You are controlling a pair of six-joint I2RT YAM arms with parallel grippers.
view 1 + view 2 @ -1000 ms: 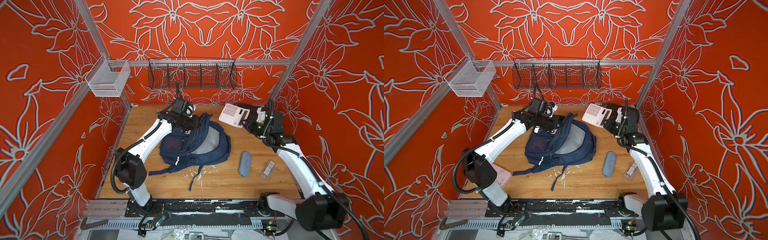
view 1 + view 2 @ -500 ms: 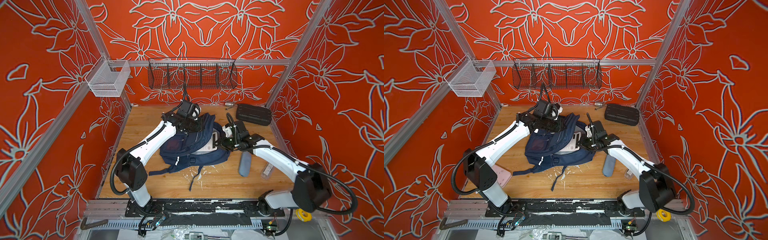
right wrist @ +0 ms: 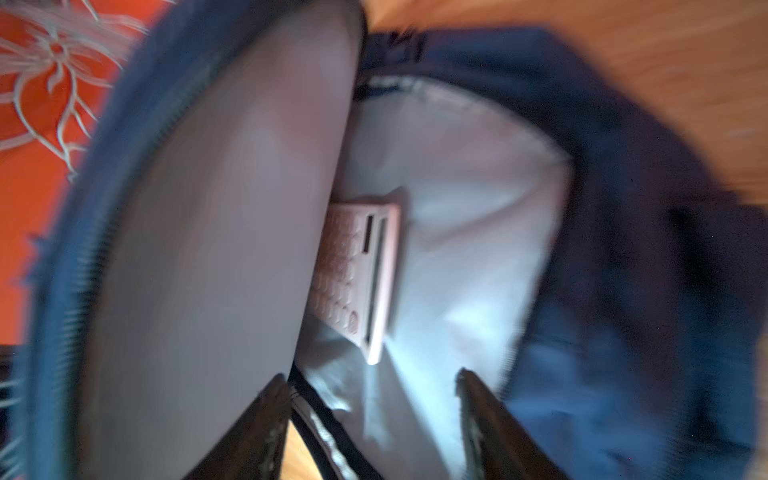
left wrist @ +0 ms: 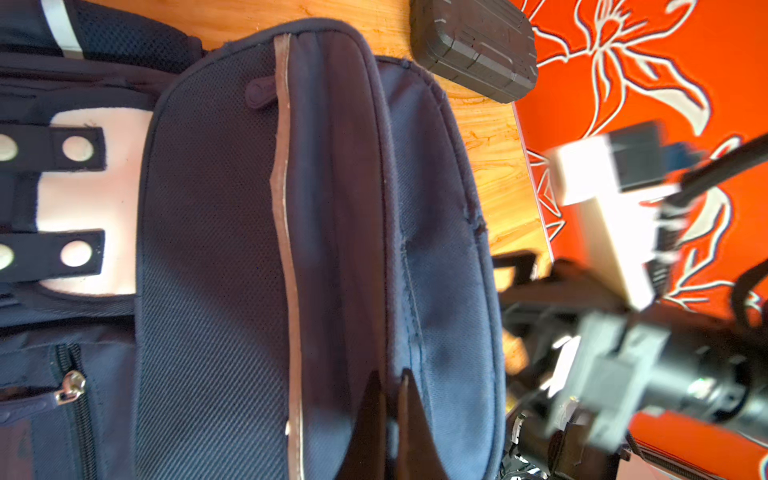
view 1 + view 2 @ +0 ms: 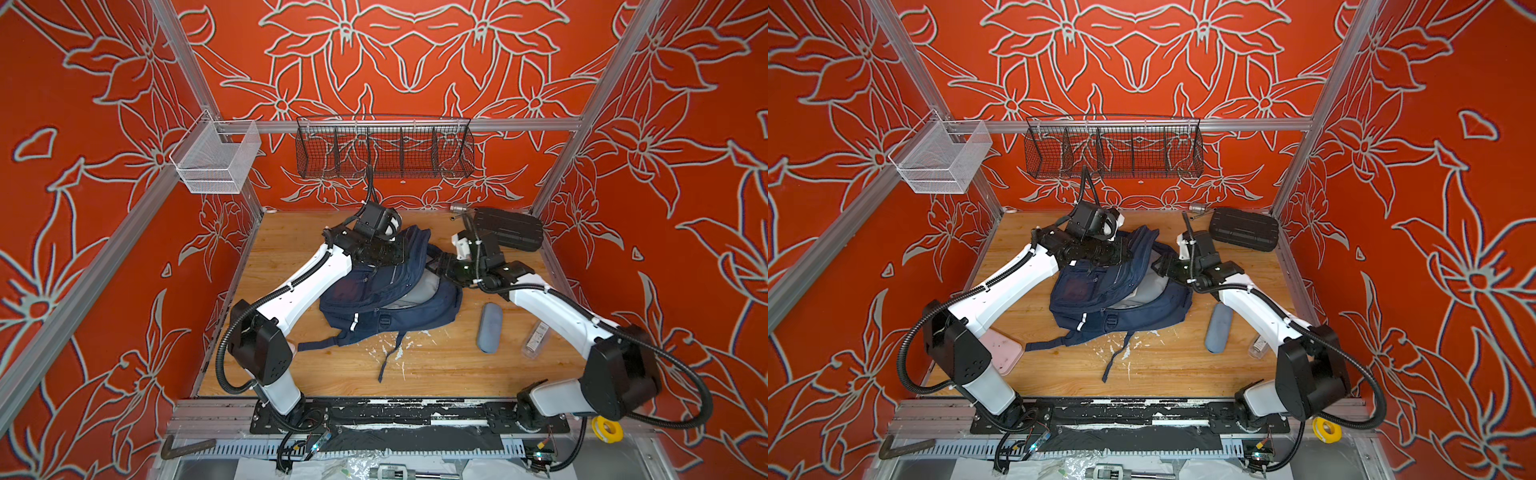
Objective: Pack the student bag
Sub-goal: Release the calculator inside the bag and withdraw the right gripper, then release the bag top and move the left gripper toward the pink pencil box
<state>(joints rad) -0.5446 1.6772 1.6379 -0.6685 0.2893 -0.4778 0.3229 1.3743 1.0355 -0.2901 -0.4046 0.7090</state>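
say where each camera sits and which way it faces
Both top views: high in front, looking down on the navy-blue fabric backpack; left arm and right arm show.
Left wrist: faces the backpack's outside; shut left gripper pinches its edge.
Right wrist: into the open backpack at a pink calculator; open right gripper.
Shared: the backpack.
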